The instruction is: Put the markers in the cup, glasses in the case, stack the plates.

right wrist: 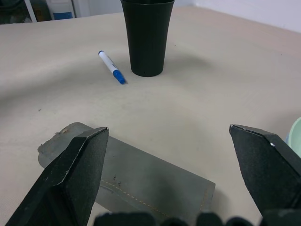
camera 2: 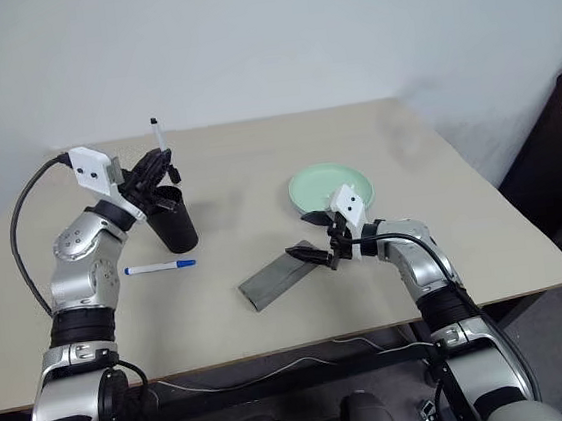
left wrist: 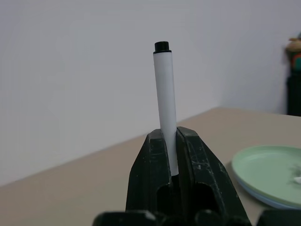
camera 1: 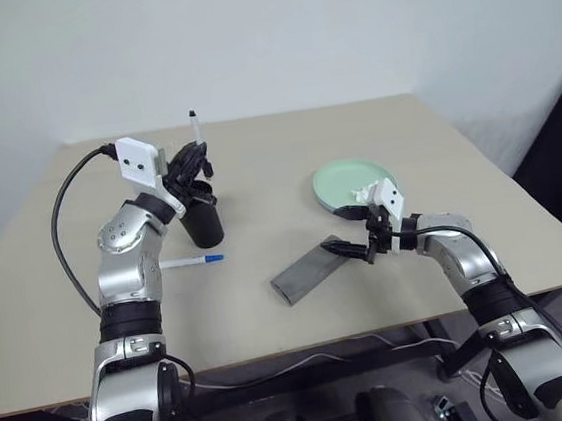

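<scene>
- The left tool is sitting over the far-left part of the beige rectangular desk, its two black fingers pressed together on a thin white-barrelled marker.
- This held marker is standing close to upright, its small dark end pointing up; in the left wrist view the white barrel is rising from between the fingers. Its lower end is hidden behind the tool.
- The black tapered matte plastic cup is standing upright on the desk directly under the left tool, with the tool at its rim; whether the marker's lower end is inside the cup cannot be told.
- A second white marker with a blue cap is lying flat on the desk just near of the cup, cap end pointing right, not touching the cup.
- The grey flat rectangular glasses case is lying closed near the desk's middle, set diagonally, right of the lying marker.
- The right tool is hovering at the right end of the case, its fingers standing wide apart with nothing between them; in the right wrist view the case is lying between and below the two fingers.
- The round shallow mint green plastic plate is resting on the desk far-right of the case, on top of a light blue plate whose edge is showing beneath it in the left wrist view.
- A small white object, too small to identify, is lying on the near side of the green plate.
</scene>
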You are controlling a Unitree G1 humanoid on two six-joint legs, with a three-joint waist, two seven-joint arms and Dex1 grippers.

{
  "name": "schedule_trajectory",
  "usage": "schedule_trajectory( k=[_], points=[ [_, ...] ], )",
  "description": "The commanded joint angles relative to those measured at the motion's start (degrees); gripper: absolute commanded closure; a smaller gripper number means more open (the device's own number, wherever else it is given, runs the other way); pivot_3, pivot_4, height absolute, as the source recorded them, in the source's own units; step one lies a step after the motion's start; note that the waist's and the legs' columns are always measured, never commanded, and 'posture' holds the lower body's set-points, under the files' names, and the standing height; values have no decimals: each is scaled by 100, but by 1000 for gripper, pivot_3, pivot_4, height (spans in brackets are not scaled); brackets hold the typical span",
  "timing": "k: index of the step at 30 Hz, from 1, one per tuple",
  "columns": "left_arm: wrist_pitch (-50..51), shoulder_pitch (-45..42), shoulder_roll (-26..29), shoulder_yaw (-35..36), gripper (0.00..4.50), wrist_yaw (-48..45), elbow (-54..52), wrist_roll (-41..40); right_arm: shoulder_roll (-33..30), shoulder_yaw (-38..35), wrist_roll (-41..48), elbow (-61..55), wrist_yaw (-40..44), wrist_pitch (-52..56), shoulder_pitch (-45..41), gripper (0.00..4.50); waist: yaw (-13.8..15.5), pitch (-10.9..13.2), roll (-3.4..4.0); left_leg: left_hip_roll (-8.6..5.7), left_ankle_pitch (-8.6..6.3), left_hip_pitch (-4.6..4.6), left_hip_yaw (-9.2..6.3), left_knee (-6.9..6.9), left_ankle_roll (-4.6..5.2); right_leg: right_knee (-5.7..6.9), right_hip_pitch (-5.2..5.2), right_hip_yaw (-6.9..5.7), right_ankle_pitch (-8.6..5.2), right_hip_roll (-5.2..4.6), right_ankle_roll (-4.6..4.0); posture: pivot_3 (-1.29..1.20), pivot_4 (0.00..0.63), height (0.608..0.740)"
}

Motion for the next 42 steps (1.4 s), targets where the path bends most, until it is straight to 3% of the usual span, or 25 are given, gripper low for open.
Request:
schedule_trajectory(
  k=[1, 24, 42],
  points=[
    [-254, -242, 76, 71, 4471, 160, 16, 89, -5, -59, 26, -150, 2, -84, -153, 40, 0, 0, 0, 0, 0, 0, 1, 0, 0, 0, 0, 0, 0, 0, 0, 0, 0, 720],
    [-803, -277, 98, 16, 4471, 931, 1243, 631, 10, -40, 11, -115, 7, -102, -177, 40, 4, 0, 0, 12, -3, -3, 3, -6, -5, -2, -3, -10, 0, -7, 1, 0, 0, 720],
    [-672, -177, 145, 114, 4471, 900, 919, 481, 23, -35, 11, -118, -10, -110, -164, 40, 1, 0, -1, 13, -5, -4, 3, -6, -8, -2, -4, -12, 1, -8, 1, 0, 0, 720]
  ],
)
